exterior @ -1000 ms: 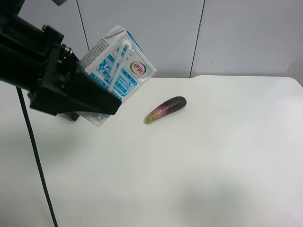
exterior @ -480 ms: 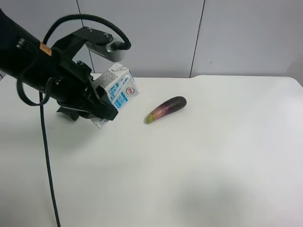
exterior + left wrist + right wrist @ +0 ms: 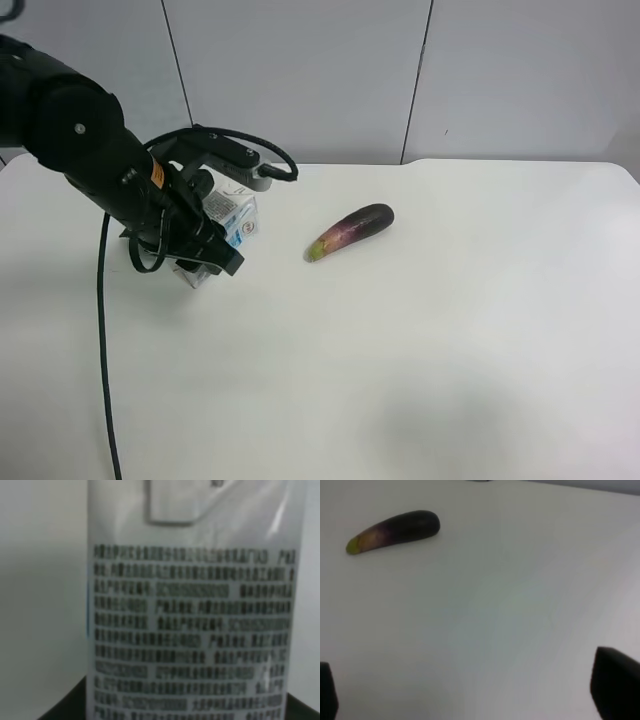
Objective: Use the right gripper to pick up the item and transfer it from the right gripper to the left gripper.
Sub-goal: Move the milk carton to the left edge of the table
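Observation:
The item, a white drink carton with blue printing (image 3: 236, 216), is held by my left gripper (image 3: 206, 248), the black arm end with a trailing cable at the exterior high view's left. The carton is tilted, with its lower end at or just above the white table (image 3: 450, 330). In the left wrist view the carton's printed side (image 3: 190, 605) fills the frame between the dark jaws. My right gripper (image 3: 470, 692) is open and empty over bare table. Only its fingertips (image 3: 616, 682) show. It is out of the exterior high view.
A purple eggplant (image 3: 351, 230) lies on the table to the right of the carton, also in the right wrist view (image 3: 395, 530). A thin black cable (image 3: 100, 330) hangs from the left arm. Grey wall panels stand behind the table's far edge.
The left arm has carried the carton down and away from the camera, from high and close to low over the table. The eggplant has not moved.

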